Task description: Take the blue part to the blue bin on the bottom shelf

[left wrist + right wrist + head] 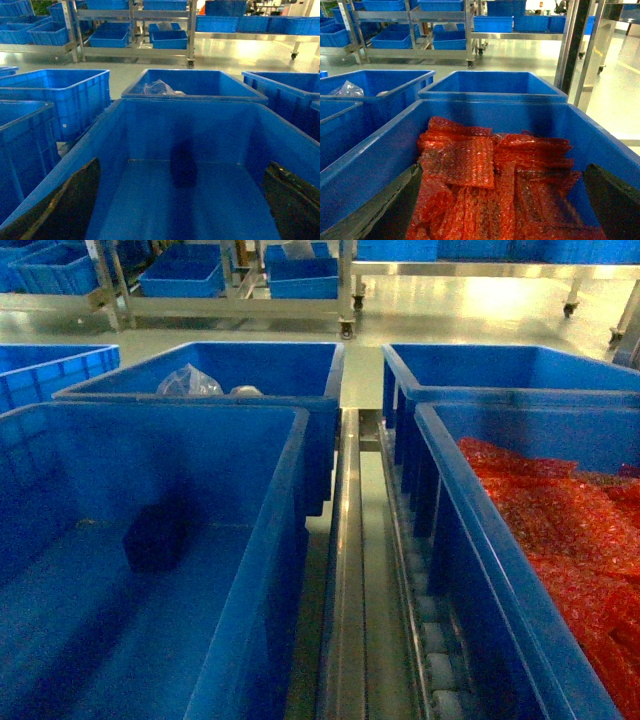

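The blue bin (300, 490) fills the left front of the head view, and its inside (115, 130) fills the left wrist view. A dark blurred patch (183, 167) lies where its floor meets the far wall. I cannot tell whether that patch (155, 535) is the blue part or a shadow. My left gripper (182, 165) hangs open over this bin, its dark fingers (70, 200) wide apart with nothing between them. My right gripper (504, 167) is open above red bubble wrap (470, 160). Neither gripper shows in the head view. The bottom shelf's steel rail (345, 590) and white rollers (440, 665) run between the bins.
A crate of red bubble wrap (470, 540) stands at the right front. Behind it is another blue crate (400, 370). A crate holding a clear plastic bag (190, 380) sits behind the blue bin. Steel racks with more blue crates (180, 275) line the back wall.
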{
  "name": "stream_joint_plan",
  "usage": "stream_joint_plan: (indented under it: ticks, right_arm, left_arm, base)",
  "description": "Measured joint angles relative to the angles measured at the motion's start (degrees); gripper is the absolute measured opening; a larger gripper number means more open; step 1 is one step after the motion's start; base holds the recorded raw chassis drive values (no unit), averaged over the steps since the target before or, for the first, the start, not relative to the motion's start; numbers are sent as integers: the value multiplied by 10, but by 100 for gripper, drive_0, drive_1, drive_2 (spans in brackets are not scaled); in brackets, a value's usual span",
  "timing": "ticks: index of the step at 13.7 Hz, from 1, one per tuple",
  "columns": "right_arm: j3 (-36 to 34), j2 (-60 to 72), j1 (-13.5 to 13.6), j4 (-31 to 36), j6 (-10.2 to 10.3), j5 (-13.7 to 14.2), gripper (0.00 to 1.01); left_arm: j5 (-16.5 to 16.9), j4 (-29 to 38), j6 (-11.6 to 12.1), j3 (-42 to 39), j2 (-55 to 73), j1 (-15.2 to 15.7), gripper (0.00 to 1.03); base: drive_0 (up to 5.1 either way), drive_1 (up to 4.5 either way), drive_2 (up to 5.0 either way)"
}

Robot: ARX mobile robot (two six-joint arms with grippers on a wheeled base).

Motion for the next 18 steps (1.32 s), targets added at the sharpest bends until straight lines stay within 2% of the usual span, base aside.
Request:
stream_joint_plan:
  ticks: [1, 18]
  right_arm:
    - [0, 0, 0, 0, 0, 0, 98]
    - [0, 0, 0, 0, 0, 0, 98]
  left_arm:
    - [0, 0, 0, 0, 0, 0, 99]
    - [0, 0, 0, 0, 0, 0, 98]
  base:
    - [0, 0, 0]
    - [0, 0, 0]
